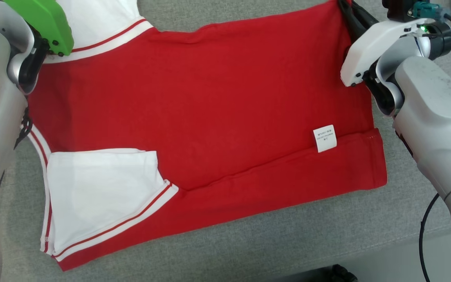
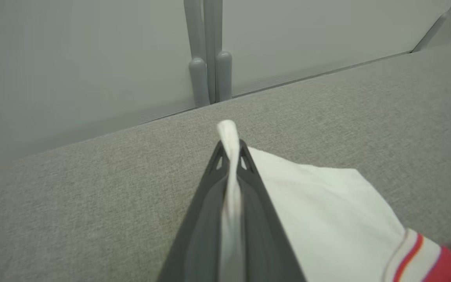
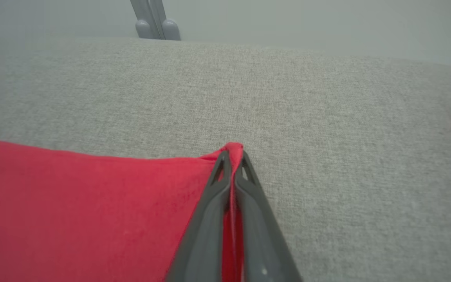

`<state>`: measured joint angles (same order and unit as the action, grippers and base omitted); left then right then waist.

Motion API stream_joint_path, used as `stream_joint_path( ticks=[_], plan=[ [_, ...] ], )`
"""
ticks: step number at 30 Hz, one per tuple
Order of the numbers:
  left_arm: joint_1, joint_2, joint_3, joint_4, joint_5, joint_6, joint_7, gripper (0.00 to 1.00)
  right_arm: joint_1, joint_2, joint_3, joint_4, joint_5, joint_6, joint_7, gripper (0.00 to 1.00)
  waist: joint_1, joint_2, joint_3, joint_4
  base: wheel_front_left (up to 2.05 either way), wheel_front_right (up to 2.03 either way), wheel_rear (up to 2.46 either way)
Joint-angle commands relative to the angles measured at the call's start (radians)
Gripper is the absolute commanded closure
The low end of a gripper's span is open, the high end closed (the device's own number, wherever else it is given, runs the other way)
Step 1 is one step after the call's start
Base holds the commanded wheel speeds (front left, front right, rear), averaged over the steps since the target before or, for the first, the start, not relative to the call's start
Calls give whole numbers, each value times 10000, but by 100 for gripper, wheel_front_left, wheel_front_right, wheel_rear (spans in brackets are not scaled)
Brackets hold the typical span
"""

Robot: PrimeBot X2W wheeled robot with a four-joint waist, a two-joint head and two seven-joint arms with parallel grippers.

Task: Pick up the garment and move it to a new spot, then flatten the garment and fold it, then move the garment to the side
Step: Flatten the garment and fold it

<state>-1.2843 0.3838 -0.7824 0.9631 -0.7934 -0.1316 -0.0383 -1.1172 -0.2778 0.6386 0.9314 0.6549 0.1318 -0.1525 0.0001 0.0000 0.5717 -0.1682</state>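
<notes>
**Item:** garment [image 1: 217,109], red with white sleeves and striped trim. It is lying spread on the grey table [image 1: 249,243], mid-table between the two arms.

**Left gripper** [image 2: 231,149]: it is clamping shut on the far sleeve [image 2: 327,211] at the garment's far left corner. A ridge of white cloth is squeezing up between the fingers.

**Right gripper** [image 3: 233,155]: it is clamping shut on the far corner of the hem [image 1: 376,156]. A thin line of red cloth is showing between the fingers.

**Progress (judged):**
- The garment is lying flat and mostly smooth, so the pick-up, the move and the flattening are looking done.
- Folding is looking begun. The near sleeve [image 1: 100,188] is lying turned in over the red body.
- A crease is running along the near edge, with a white label [image 1: 324,138] sitting on it. Whether that strip is a true fold I cannot tell.
- Both grippers are gripping the far edge, which is pointing to a fold of the far half toward the robot as the step in hand.
- The remaining folds and the move to the side are left to do.

**Orientation:** the long axis is running across the table, left to right. The sleeve end is pointing to the robot's left and the hem to its right. The whole piece is sitting slightly skewed, the hem end angling away from the robot.
</notes>
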Motion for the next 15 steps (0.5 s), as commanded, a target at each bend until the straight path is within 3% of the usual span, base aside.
stream_joint_path(
  ticks=[1, 9, 15],
  plan=[
    [192, 75, -54, -130, -111, 27, -259, 100, 223, -106, 61, 60, 80, -21, -241, 100, -1, 0, -292, 261, 0, 0, 0],
    [1146, 244, -456, -1391, -738, 26, -1504, 100, 1070, -672, 135, -61, 253, -21, -985, 100, -1, 0, -989, 834, 0, 0, 0],
    [2002, 389, -325, -2431, -892, 28, -2106, 100, 1689, -1107, -406, -716, 38, -21, -1140, 100, -1, 0, -1206, 1103, 0, 0, 0]
  ],
)
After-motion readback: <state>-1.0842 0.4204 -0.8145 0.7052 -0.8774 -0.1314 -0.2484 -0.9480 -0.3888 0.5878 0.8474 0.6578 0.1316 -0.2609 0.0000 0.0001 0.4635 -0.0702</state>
